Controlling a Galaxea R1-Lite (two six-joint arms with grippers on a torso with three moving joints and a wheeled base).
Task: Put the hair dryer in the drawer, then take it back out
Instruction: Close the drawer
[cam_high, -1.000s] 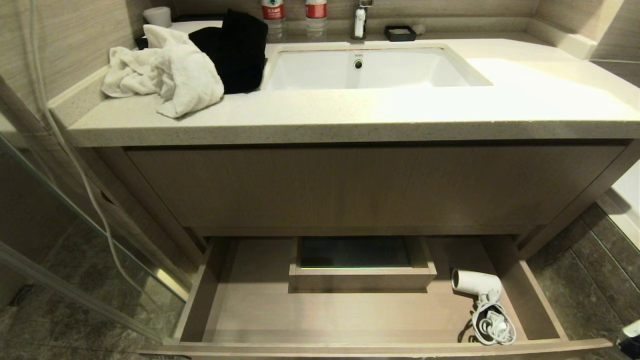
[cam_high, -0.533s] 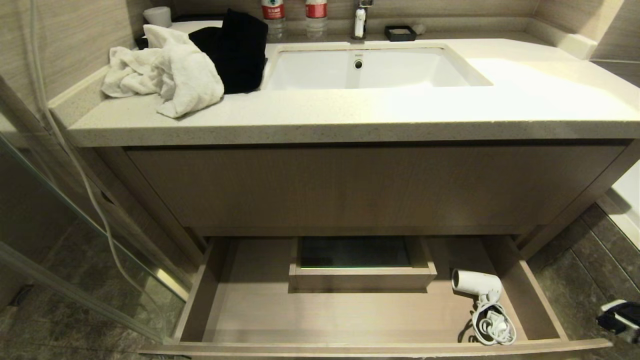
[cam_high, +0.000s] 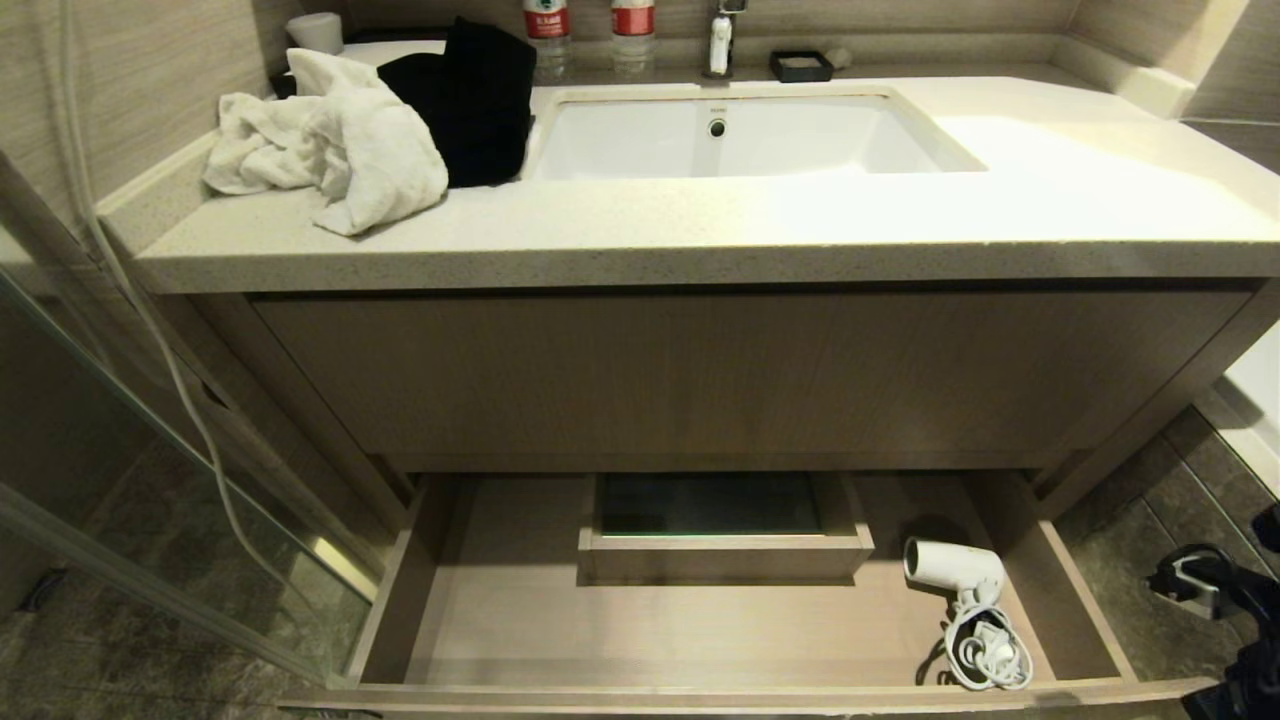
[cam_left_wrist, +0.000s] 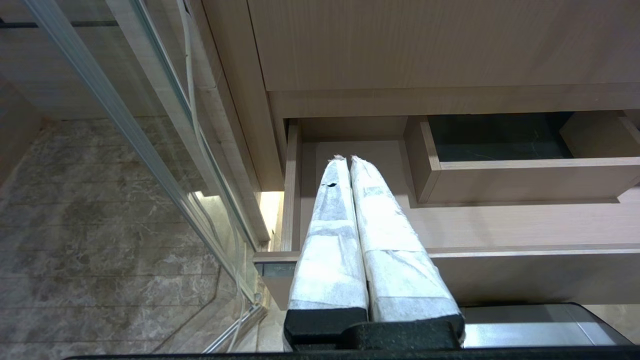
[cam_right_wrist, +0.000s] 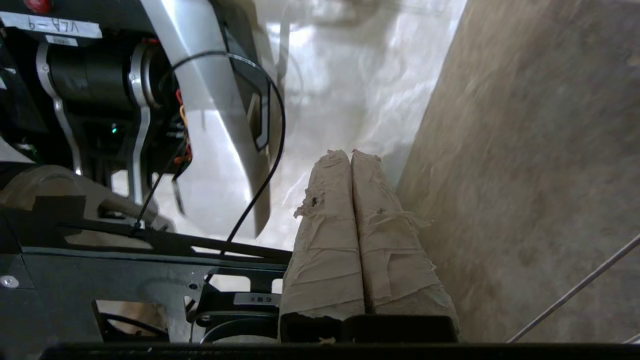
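Nearby: towel (cam_high: 330, 150), black cloth (cam_high: 470, 100) beside sink (cam_high: 740, 140).

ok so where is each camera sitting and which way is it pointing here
Head view: high on the robot, looking forward and down at the vanity and the open drawer holding the hair dryer; the right arm shows at the right edge.
Left wrist view: behind the shut left hand, facing the drawer's left end.
Right wrist view: behind the shut right hand, facing the floor and the robot's own base.
Shared: head and left wrist views both show the boxed cut-out.
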